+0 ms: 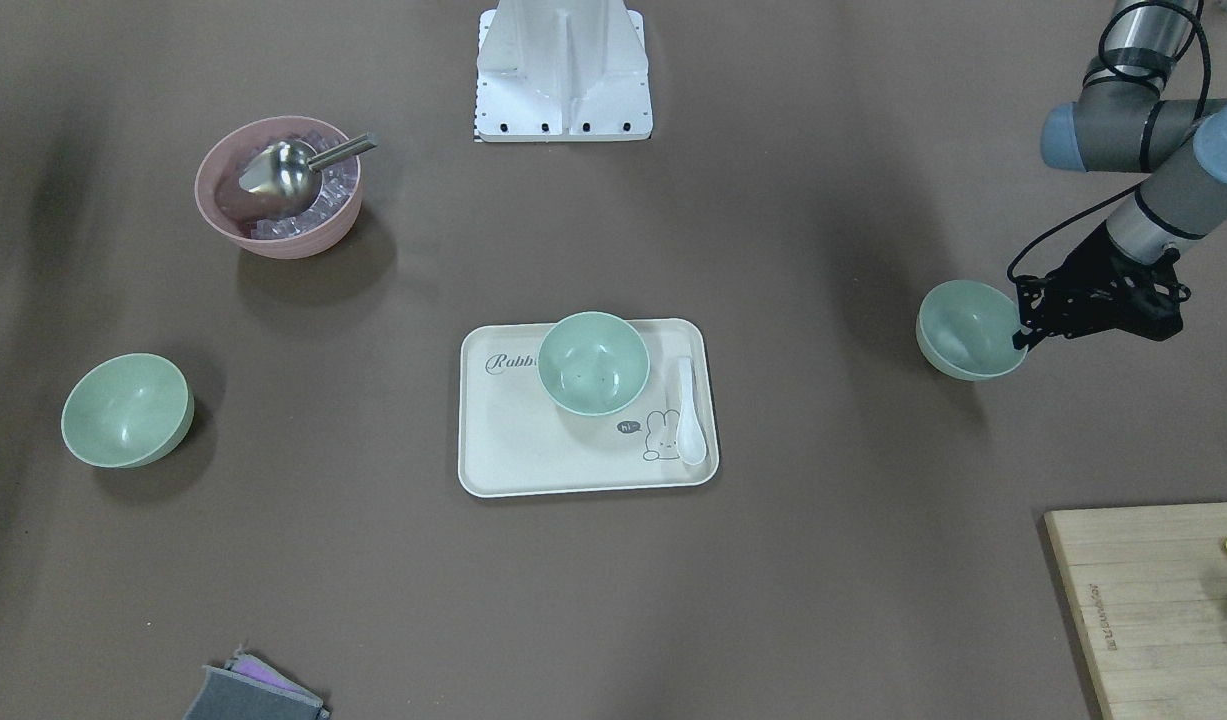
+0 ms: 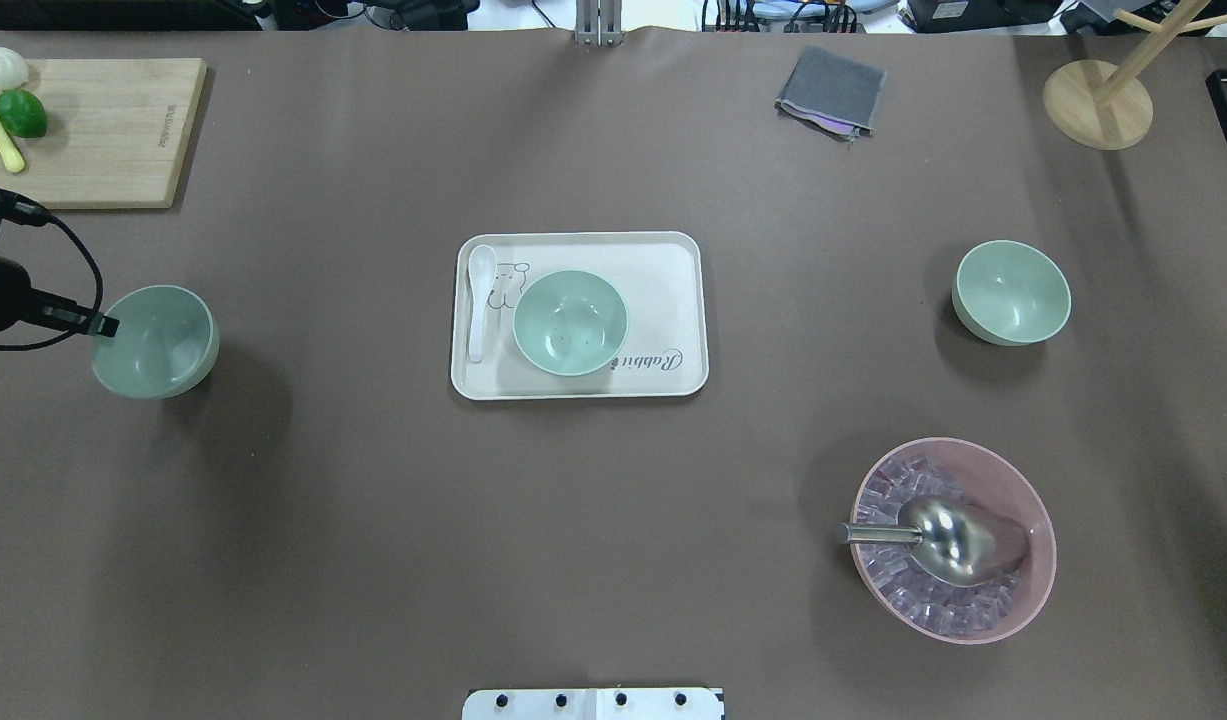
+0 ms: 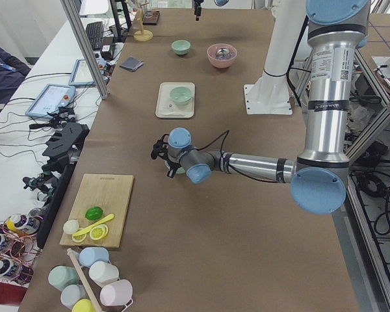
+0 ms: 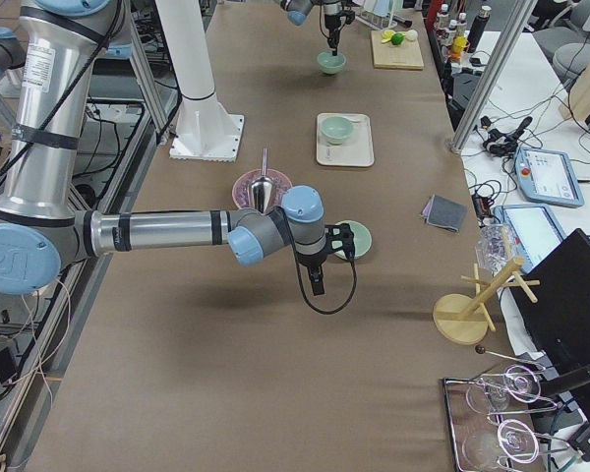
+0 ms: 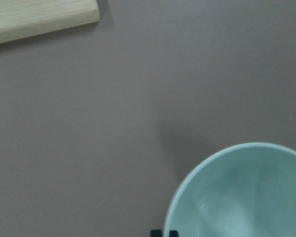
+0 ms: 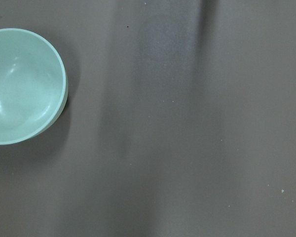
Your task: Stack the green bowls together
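Note:
Three pale green bowls. One (image 2: 570,322) stands on the white tray (image 2: 663,290) in the middle; it also shows in the front view (image 1: 593,362). One (image 2: 1013,292) sits on the table at the right and shows in the right wrist view (image 6: 24,86). My left gripper (image 2: 98,325) is shut on the rim of the third bowl (image 2: 158,340), at the left; the front view shows that gripper (image 1: 1021,338) and bowl (image 1: 968,330). In the left wrist view my fingertips (image 5: 156,233) straddle its rim (image 5: 246,197). My right gripper (image 4: 318,285) hangs beside the right bowl, apart from it; I cannot tell its state.
A white spoon (image 2: 480,300) lies on the tray. A pink bowl (image 2: 958,540) with ice cubes and a metal scoop stands near right. A cutting board (image 2: 103,130) with fruit is far left. A grey cloth (image 2: 831,90) and a wooden stand (image 2: 1098,100) are at the far edge.

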Robot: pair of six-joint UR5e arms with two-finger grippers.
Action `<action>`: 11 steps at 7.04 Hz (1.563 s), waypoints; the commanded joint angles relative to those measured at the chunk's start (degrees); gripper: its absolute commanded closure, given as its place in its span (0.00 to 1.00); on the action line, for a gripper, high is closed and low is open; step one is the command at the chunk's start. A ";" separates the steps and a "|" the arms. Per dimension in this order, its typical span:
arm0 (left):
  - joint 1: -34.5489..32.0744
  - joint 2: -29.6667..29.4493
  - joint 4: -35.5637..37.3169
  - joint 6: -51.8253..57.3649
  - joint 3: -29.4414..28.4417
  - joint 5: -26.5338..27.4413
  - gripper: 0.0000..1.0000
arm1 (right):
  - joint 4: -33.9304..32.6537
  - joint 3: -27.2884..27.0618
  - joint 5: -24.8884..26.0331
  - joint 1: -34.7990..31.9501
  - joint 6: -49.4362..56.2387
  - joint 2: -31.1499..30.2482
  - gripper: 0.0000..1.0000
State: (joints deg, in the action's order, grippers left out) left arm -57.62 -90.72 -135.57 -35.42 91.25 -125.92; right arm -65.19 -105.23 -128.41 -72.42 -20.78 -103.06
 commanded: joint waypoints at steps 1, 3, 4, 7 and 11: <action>0.23 -3.91 1.70 -0.96 3.74 -0.29 1.00 | 2.16 0.46 -0.09 0.00 0.04 -0.38 0.00; 2.41 -12.86 12.39 -6.22 6.29 -0.39 1.00 | 4.80 2.48 -0.18 0.00 -0.14 -0.56 0.00; 4.69 -18.21 17.57 -10.76 6.74 0.14 1.00 | 5.07 2.66 -0.18 0.00 -0.23 -0.73 0.00; 14.19 -31.33 30.69 -21.95 6.48 8.39 1.00 | 5.08 2.93 -0.18 0.00 -0.32 -0.82 0.00; 21.75 -37.94 33.89 -27.59 1.40 16.22 1.00 | 5.08 3.01 -0.26 0.00 -0.23 -0.82 0.00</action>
State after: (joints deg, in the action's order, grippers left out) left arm -37.72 -127.14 -101.79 -61.60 94.57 -111.52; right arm -60.12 -102.22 -128.64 -72.45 -21.02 -103.84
